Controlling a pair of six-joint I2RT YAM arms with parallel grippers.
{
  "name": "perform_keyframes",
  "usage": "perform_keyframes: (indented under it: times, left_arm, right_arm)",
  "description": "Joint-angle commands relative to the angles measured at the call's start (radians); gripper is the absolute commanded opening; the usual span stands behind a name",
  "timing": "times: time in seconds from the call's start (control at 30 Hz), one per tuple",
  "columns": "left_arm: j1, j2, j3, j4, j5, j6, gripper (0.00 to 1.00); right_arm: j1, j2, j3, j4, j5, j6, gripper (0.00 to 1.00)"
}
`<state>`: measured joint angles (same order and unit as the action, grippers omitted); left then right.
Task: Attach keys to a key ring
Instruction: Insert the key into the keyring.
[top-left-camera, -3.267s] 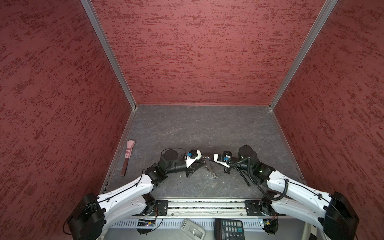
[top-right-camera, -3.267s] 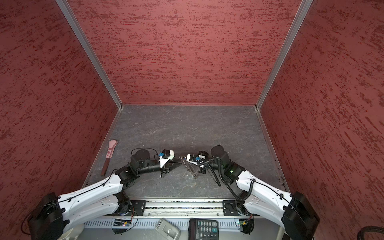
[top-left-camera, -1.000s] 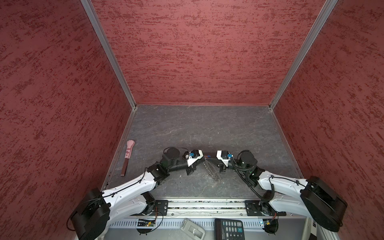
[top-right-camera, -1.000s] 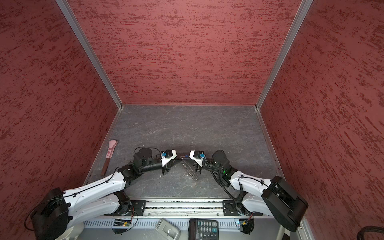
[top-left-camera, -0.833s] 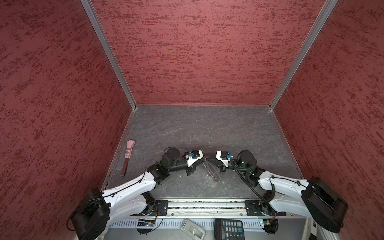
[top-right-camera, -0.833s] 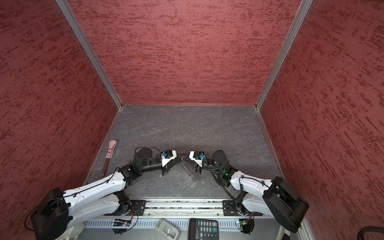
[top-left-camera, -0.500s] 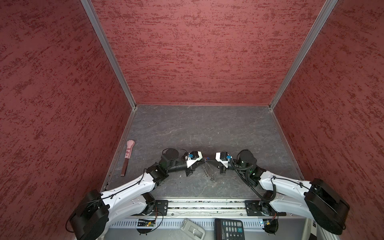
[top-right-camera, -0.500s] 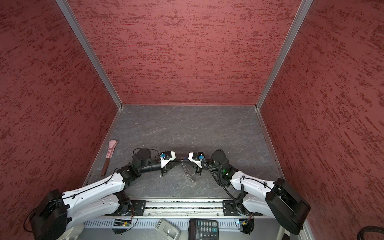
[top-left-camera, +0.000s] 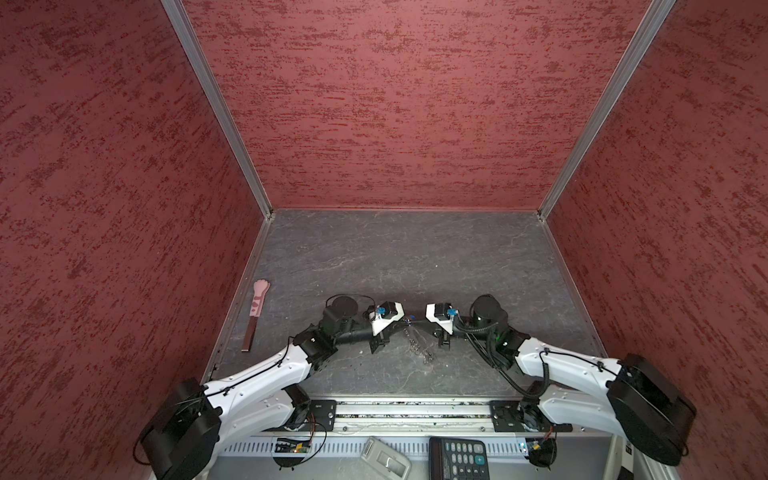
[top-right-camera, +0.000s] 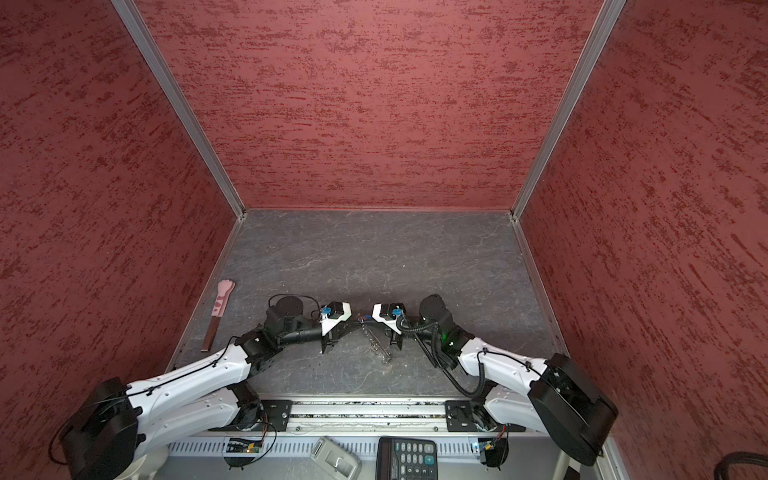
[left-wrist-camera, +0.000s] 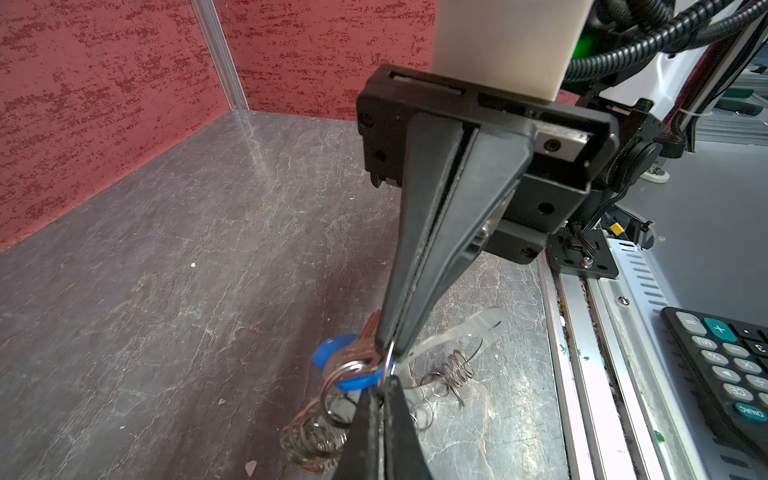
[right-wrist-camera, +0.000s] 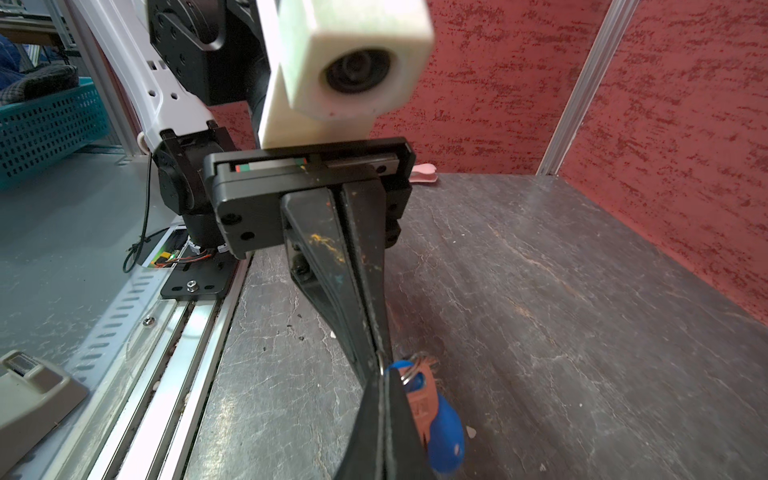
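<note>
My two grippers meet tip to tip low over the front middle of the table in both top views, left gripper (top-left-camera: 402, 322) and right gripper (top-left-camera: 417, 322). Both are shut on the thin wire of the key ring (left-wrist-camera: 390, 362), which runs between the tips. Its row of silver links (top-left-camera: 418, 345) droops to the table. In the left wrist view my left gripper (left-wrist-camera: 383, 388) points nearly level at the shut right gripper (left-wrist-camera: 392, 351). The keys, one blue tag (right-wrist-camera: 444, 432) with a pale label, hang by a small silver ring (left-wrist-camera: 345, 369) at the meeting point.
A pink paw-tipped stick (top-left-camera: 257, 309) lies along the left wall. A metal rail (top-left-camera: 411, 409) borders the table's front edge, with a calculator (top-left-camera: 457, 457) and a grey device (top-left-camera: 384, 459) below it. Red walls close three sides.
The grippers have stayed tip to tip. Since the oldest frames the right arm has folded in nearer the middle. The hanging links have shifted a little.
</note>
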<state>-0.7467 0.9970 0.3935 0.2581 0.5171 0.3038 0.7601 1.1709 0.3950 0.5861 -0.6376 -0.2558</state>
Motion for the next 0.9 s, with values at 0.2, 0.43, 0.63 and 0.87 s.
perform_keyframes:
  times: [0.2,0.43,0.63,0.87]
  left_arm:
    - [-0.051,0.031,0.046,-0.006,-0.005,0.102,0.00]
    - [-0.057,0.019,0.041,-0.013,0.015,0.112,0.00]
    - [-0.062,0.015,0.042,-0.013,0.018,0.115,0.00]
    - [-0.060,0.007,0.033,0.008,-0.001,0.106,0.00]
  right_arm:
    - [0.018,-0.033,0.145,-0.352,0.027,-0.117,0.08]
    - [0.018,-0.019,0.182,-0.427,-0.001,-0.144,0.11]
    - [0.018,-0.008,0.205,-0.466,-0.014,-0.167,0.11]
    - [0.018,-0.010,0.217,-0.517,-0.048,-0.194,0.05]
